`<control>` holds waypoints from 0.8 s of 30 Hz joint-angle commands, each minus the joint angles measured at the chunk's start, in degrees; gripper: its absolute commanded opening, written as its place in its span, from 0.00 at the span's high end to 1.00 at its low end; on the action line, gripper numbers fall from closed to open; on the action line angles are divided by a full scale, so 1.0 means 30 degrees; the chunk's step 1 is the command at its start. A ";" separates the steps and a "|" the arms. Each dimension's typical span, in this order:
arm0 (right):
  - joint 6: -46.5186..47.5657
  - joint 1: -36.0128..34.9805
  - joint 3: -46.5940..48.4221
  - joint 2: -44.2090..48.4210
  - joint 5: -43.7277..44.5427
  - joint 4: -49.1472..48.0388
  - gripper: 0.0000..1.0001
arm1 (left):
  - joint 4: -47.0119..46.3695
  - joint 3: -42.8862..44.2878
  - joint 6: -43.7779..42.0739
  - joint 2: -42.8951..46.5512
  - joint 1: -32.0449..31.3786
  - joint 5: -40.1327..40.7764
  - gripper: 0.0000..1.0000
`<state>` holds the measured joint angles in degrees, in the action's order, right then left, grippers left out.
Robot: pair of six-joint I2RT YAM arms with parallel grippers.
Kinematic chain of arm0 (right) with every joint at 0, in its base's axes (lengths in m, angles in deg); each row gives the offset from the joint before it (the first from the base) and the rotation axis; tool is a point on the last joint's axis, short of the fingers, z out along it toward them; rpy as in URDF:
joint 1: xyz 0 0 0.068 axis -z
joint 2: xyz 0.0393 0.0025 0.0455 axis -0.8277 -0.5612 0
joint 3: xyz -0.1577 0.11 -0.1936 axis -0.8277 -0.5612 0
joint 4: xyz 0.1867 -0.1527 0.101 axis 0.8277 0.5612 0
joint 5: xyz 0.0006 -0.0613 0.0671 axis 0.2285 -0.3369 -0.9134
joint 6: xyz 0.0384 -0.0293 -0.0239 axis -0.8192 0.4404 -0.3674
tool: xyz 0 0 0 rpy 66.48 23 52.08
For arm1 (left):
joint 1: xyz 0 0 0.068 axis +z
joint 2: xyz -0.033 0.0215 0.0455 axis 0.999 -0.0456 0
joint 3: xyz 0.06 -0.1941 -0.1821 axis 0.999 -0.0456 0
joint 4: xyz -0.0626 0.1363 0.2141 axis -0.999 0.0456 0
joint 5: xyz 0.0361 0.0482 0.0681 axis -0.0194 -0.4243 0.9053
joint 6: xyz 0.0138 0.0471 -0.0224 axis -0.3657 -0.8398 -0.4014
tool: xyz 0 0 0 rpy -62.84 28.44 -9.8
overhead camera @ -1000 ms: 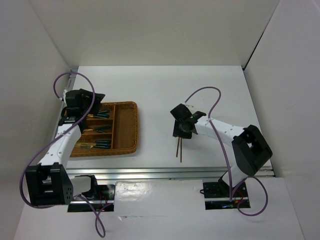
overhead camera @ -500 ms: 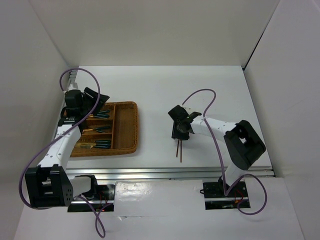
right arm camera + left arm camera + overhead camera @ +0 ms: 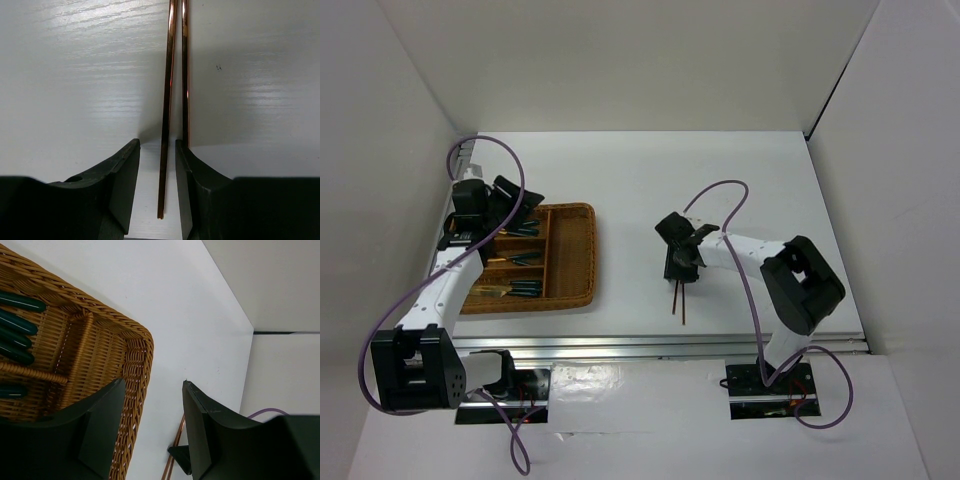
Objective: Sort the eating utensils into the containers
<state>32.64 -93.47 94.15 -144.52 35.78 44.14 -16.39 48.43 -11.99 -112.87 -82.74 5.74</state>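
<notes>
Two reddish-brown chopsticks (image 3: 677, 300) are lying side by side on the white table (image 3: 740, 170), right of centre in the overhead view and running toward the lower edge of the frame. The right gripper (image 3: 156, 146) is sitting low over their upper ends, its jaws standing narrowly apart. In the wrist view one stick is running down the gap between the dark fingers (image 3: 120, 175) with bare table showing on its left, so nothing is being pinched. The other stick is disappearing at the top of the right-hand finger and may be touching it, though the angle is making that hard to judge. At the left of the overhead frame the brown wicker tray (image 3: 588, 262) is holding utensils (image 3: 20, 302) with dark teal handles in its divided compartments. The left gripper (image 3: 152, 385) is hovering over the tray's upper-left part, its jaws standing moderately wide with nothing between them, the tray's rounded corner showing through the gap.
</notes>
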 commanded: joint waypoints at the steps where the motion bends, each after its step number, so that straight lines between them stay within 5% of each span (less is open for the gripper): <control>1: 0.0169 0.0142 0.0390 -0.0328 0.0447 -0.0698 0.58 | -0.0467 0.0933 -0.0712 -0.0031 -0.0228 -0.0357 0.37; 15: 0.0755 0.0142 0.1444 -0.2234 0.1238 -0.0171 0.75 | 0.0294 0.1284 -0.2145 -0.0382 -0.0230 -0.0501 0.37; 24: 0.1807 0.0142 0.2497 -0.2409 0.0798 -0.0551 0.88 | -0.1286 0.0933 -0.5366 -0.0763 -0.0785 -0.5244 0.37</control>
<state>36.15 -93.42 99.64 -149.46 38.10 43.83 -16.15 50.20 -22.68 -114.60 -84.10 -2.48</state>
